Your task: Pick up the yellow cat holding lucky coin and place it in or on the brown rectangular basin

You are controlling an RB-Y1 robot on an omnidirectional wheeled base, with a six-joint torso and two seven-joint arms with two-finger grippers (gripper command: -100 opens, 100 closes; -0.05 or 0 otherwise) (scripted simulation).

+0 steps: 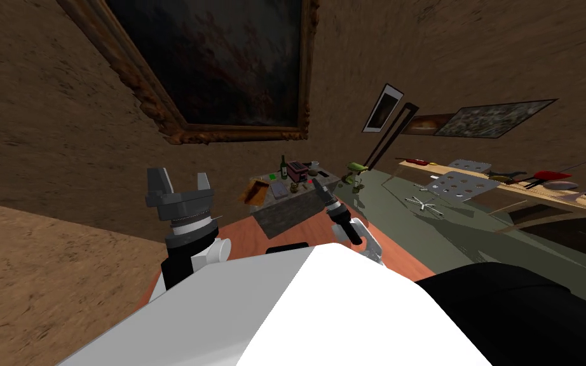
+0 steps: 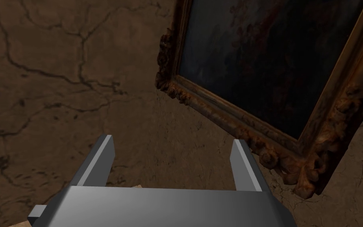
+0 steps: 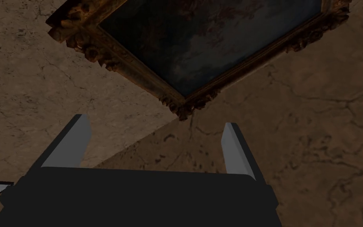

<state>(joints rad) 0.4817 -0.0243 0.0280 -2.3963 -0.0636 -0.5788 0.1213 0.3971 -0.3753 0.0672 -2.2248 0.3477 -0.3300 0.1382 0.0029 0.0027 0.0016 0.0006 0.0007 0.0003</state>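
Head view: small yellowish cat (image 1: 294,187) sits on the low table (image 1: 285,213), brown basin (image 1: 257,191) at the table's left end. Left gripper (image 1: 180,182) and right gripper (image 3: 156,123) both spread, empty, short of the table. Roll closer first, then descend squarely over the cat.

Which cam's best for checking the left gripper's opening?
Left wrist view: the left gripper is seen close, fingers wide apart, nothing between them, so open. Head view shows it smaller, held high, from behind. Right wrist view shows the right gripper, also open.
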